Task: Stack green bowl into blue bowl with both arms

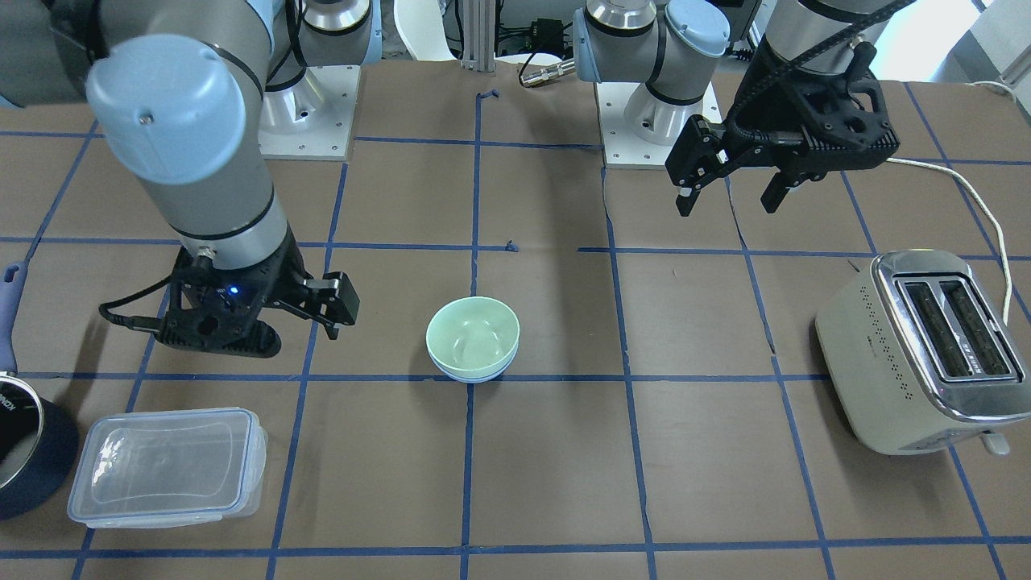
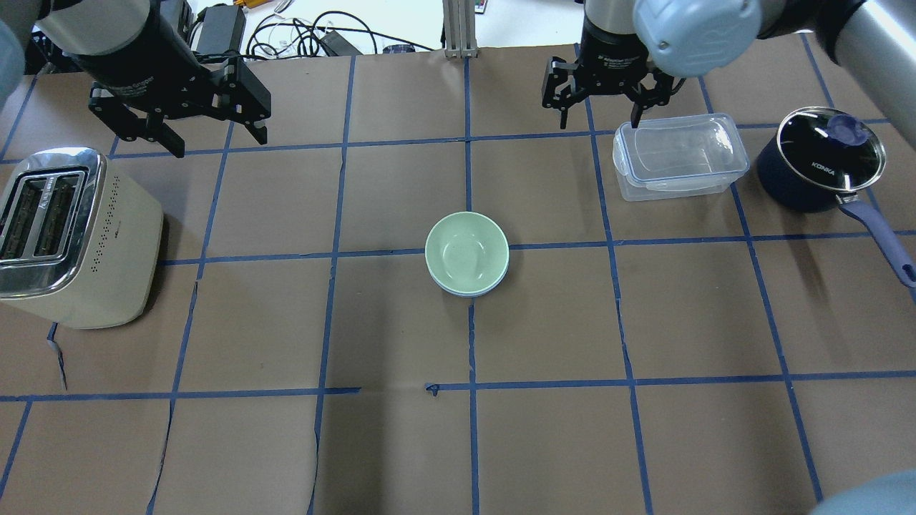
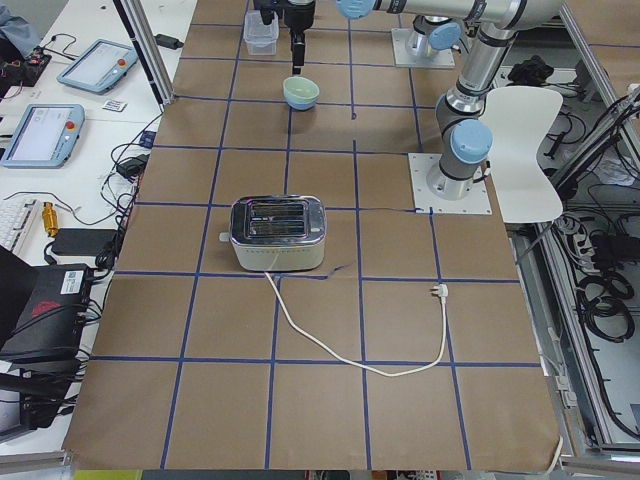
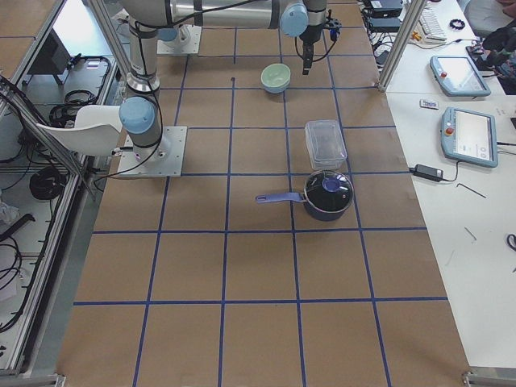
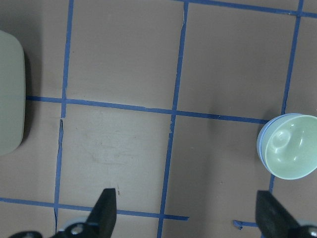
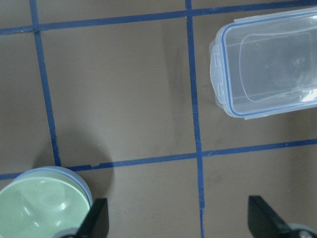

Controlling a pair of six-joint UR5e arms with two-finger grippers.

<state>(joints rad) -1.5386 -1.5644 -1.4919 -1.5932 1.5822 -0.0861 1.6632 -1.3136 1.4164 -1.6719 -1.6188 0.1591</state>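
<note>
Green bowl (image 2: 466, 250) sat nested inside the blue bowl (image 2: 465, 292) at mid-table, right by a tape crossing, w/ only a thin blue rim peeking out from under the green one. Going by that, the stacking itself looked done imo. Both grippers hung clear of the pair, one on each side. Left gripper (image 2: 219, 145) had its jaws spread wide w/ nothing in them, up near the toaster (image 2: 71, 236), well apart from the bowls. Right gripper (image 2: 597, 123) was also wide and empty, just beside the clear plastic container (image 2: 680, 154), and it looked like the closer of the two. In the right wrist cam the bowls sat right at the lower left corner next to one finger, whereas in the left wrist cam they were way off at the right edge. Bowls are round so no long axis to line up w/. If anything needed a nudge, the right arm prob had the shorter reach, coming in diagonally toward center.
</note>
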